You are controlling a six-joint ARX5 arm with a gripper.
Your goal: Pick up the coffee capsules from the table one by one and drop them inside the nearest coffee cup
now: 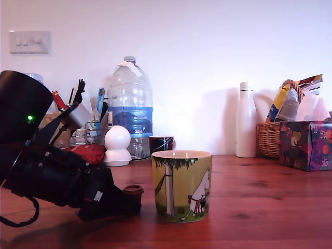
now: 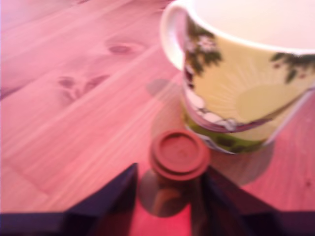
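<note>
A dark brown coffee capsule [image 2: 179, 155] stands rim-up on the table [image 2: 74, 123], right beside the yellow-green coffee cup [image 2: 236, 98] with a white creature and a tree. My gripper [image 2: 171, 169] is down at table level with one dark finger on each side of the capsule. A narrow gap still shows on one side, so it is open around the capsule. In the exterior view the gripper [image 1: 129, 199] reaches in from the left, the capsule [image 1: 133, 190] shows at its tip, and the cup [image 1: 181, 184] stands just to its right.
Behind the cup in the exterior view stand a white round-topped ornament [image 1: 118, 145], a small dark glossy cup [image 1: 161, 143] and a large water bottle [image 1: 129, 106]. On the right are a white bottle [image 1: 246, 120], a wicker basket [image 1: 270, 139] and a patterned box [image 1: 306, 144].
</note>
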